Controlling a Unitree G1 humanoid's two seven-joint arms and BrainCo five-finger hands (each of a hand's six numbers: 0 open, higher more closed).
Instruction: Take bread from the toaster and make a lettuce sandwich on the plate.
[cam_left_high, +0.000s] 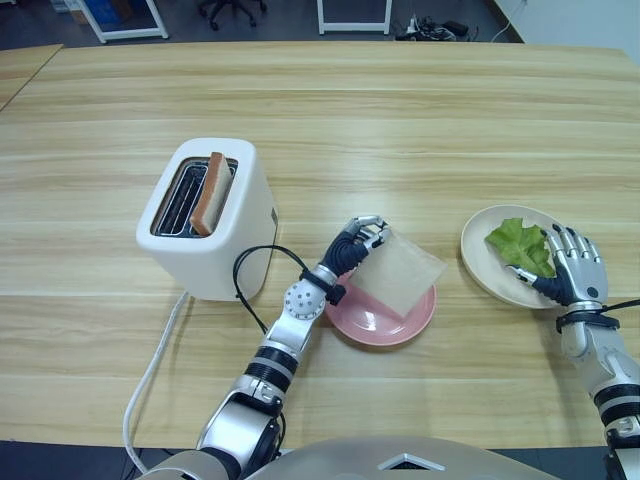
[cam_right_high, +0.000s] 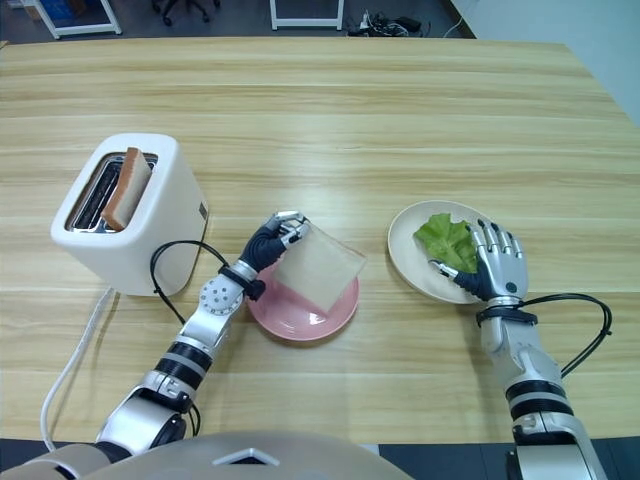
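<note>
Bread slice (cam_left_high: 400, 272) is pinched at its far corner by the left hand (cam_left_high: 352, 248), fingers (cam_left_high: 370, 232) curled tight on it. The slice is tilted, its flat face up and toward the camera. Its long axis slopes from the hand down and to the hand's right, and the low edge sits over the pink plate (cam_left_high: 372, 330). Can't tell if that edge touches the plate, because the slice hides the contact. The pink plate lies just below and to the right of the left hand, half covered by the slice.

Second slice (cam_left_high: 210, 192) stands on edge in the toaster (cam_left_high: 225, 235), to the left of the left hand, in the slot nearer that hand. Crust is up, the long axis runs along the slot away from the robot, and the lower half is hidden inside. A small dark mark (cam_right_high: 203, 210) on the toaster side is too small to read.

A black cable (cam_left_high: 262, 250) loops from the left forearm to the left wrist. A white cord (cam_left_high: 150, 375) trails toward the near table (cam_left_high: 400, 120) edge.

Right hand (cam_left_high: 572, 265) rests at the near right rim of the cream plate (cam_left_high: 480, 268), fingers spread and straight, holding nothing. Lettuce (cam_left_high: 520, 245) lies on that plate just left of the hand. The thumb is at the leaf edge; contact is unclear.
</note>
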